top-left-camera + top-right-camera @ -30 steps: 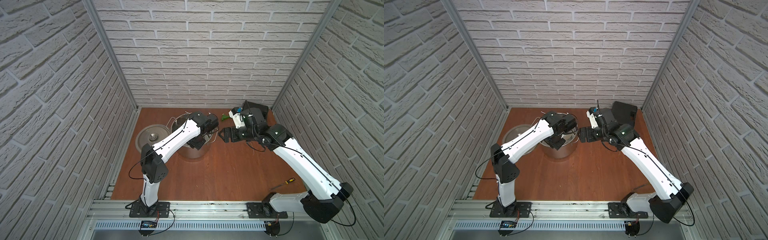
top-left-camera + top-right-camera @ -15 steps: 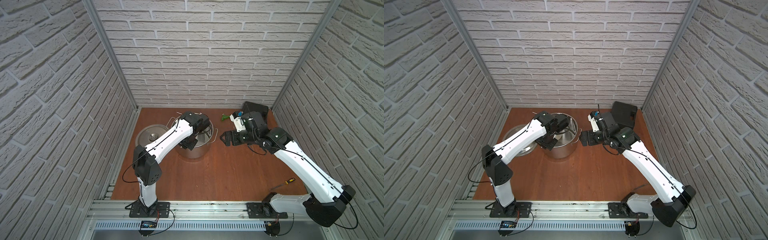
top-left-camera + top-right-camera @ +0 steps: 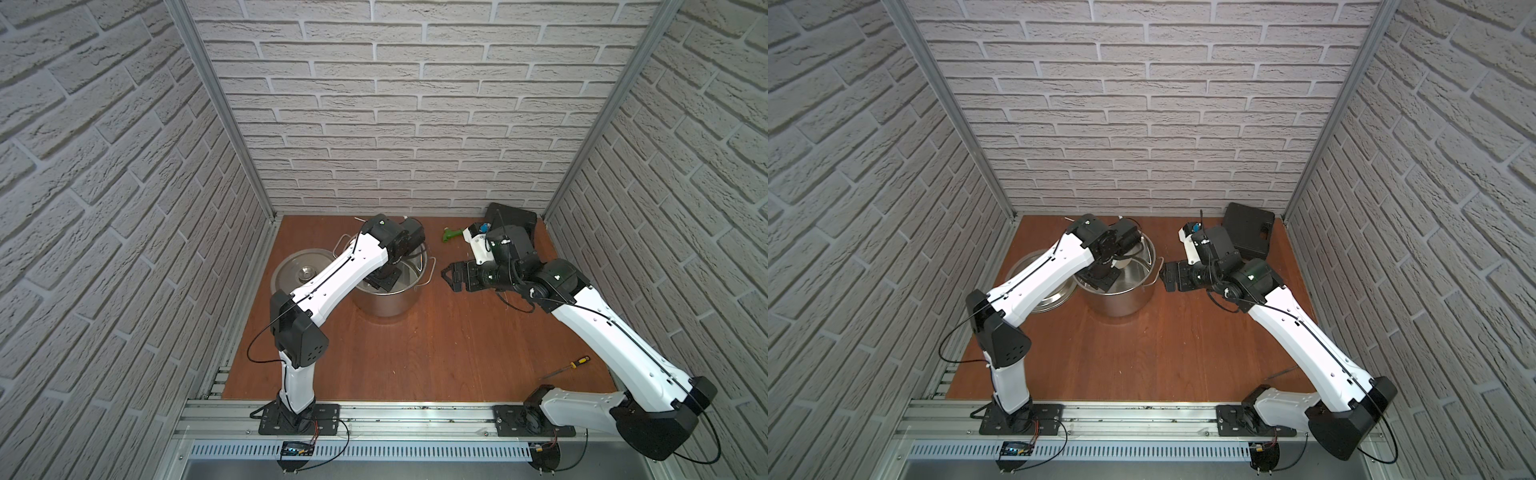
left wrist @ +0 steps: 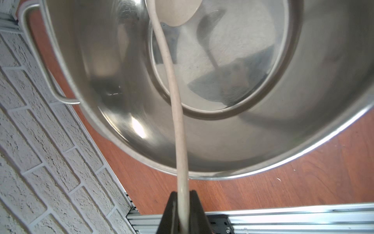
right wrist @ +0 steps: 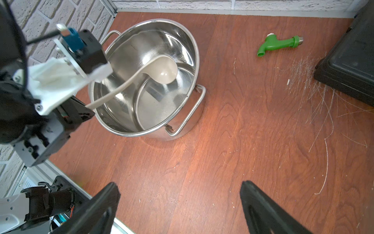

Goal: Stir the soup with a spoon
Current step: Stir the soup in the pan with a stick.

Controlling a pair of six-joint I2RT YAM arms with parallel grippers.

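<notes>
My left pincer [image 4: 183,195] is clamped on the slim handle end of the cream-coloured plastic ladle [image 5: 162,71], whose round bowl hangs inside the shiny steel pot [image 5: 193,50]. My right pincer [image 5: 179,185] gapes wide, holding nothing, beside the pot over the brown wooden table [image 5: 242,141].

The left gripper's ladle reaches into the steel pot [image 3: 386,305] (lid [image 3: 291,270] just beside it); a screwdriver [image 3: 564,368] lies near the bench's right edge.
</notes>
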